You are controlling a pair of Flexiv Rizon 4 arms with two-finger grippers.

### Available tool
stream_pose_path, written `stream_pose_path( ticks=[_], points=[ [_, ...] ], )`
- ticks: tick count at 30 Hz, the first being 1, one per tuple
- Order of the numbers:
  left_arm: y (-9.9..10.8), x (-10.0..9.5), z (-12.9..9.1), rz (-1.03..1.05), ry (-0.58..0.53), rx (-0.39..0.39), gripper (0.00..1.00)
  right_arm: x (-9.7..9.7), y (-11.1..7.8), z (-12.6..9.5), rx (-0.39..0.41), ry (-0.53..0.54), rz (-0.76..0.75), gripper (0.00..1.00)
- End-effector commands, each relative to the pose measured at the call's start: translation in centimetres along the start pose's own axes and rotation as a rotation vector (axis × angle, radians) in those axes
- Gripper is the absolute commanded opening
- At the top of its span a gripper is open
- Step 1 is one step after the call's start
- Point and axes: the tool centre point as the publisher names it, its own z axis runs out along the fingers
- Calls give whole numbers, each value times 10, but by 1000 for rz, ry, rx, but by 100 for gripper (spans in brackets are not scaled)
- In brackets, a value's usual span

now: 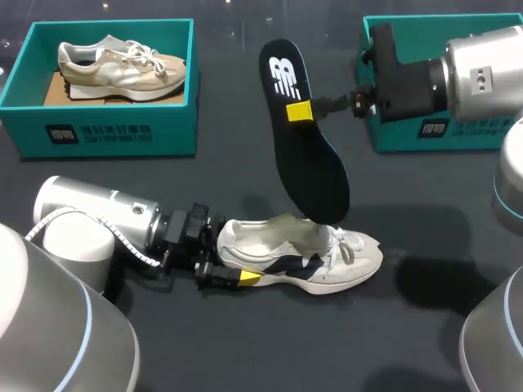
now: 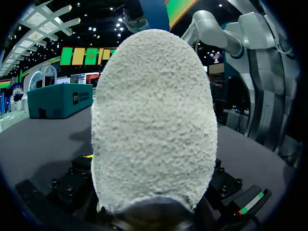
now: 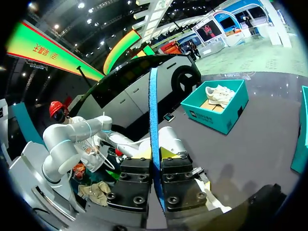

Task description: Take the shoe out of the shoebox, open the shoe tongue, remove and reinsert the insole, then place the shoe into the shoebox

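Left claw clamps the shoe heel; right claw, gripping the insole, should feed it toe-first.

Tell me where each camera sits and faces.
Head: above and behind, looking down on the table; left gripper holds the white shoe by its heel, right gripper clamps the insole.
Left wrist: looking along its gripper; the heel fills the view.
Right wrist: looking along its gripper past the insole toward the teal shoebox holding a beige shoe.
Shared: head and right wrist both show that shoebox.
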Motion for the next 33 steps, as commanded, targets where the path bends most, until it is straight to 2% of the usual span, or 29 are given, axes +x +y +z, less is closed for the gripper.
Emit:
stream_pose_path(
  ticks=[1,4,11,23,29,33],
  points=[
    [0,1,0,0,-1,0,0,6,-9,-8,-27,-16,1,0],
    [0,1,0,0,-1,0,0,6,-9,-8,-27,-16,1,0],
    [0,1,0,0,-1,0,0,21,2,-26,-42,106,-123,0],
    [0,1,0,0,-1,0,0,22,3,-28,-39,105,-120,0],
    [0,1,0,0,-1,0,0,34,-7,-35,-108,88,-140,0],
    [0,1,0,0,-1,0,0,39,-9,-40,-126,88,-157,0]
  ],
)
